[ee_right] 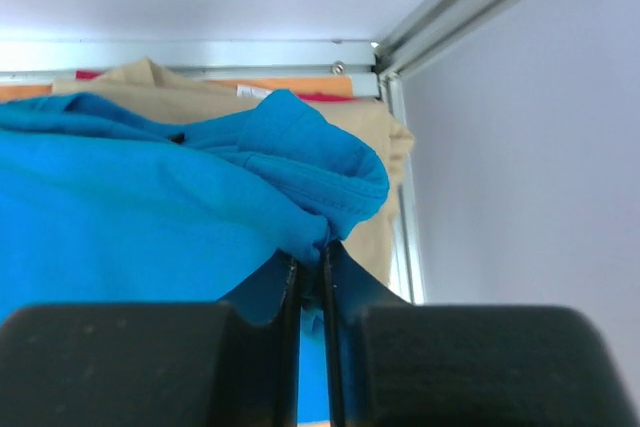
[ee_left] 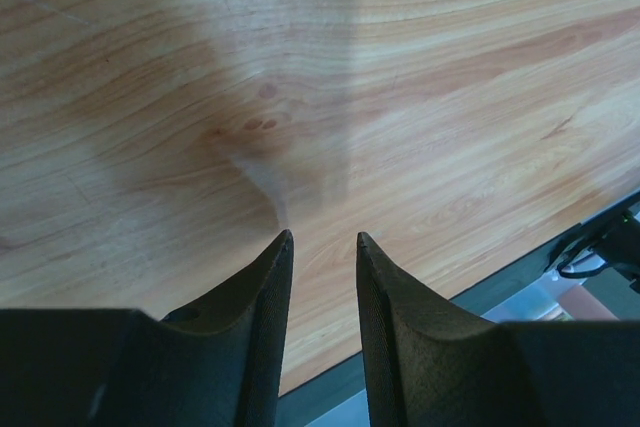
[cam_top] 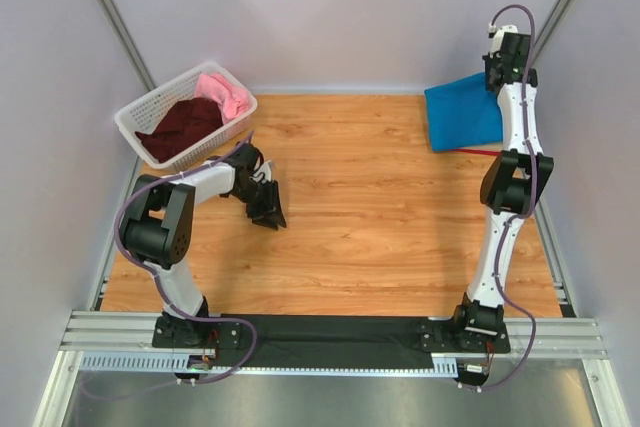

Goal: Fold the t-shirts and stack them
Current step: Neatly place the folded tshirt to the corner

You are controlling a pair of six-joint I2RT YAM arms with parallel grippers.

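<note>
Your right gripper (ee_right: 310,259) has its fingers pressed together on a bunched edge of the blue t-shirt (ee_right: 140,197), with almost no gap between them. That pinch probably lets you tug or square the shirt on the pile, which sits in the far corner of the worktop (cam_top: 380,207), well across from the basket (cam_top: 140,105). A tan t-shirt (ee_right: 375,152) pokes out beneath the blue one, and a red t-shirt (cam_top: 475,151) shows as a thin edge below.

Your left gripper (ee_left: 322,239), just in front of the basket, is slightly spread and holds nothing. It hangs over bare wood, likely placed to reach in next. Inside the basket lie the dark maroon t-shirt (cam_top: 180,127) and the pink t-shirt (cam_top: 228,94), neither yet folded.
</note>
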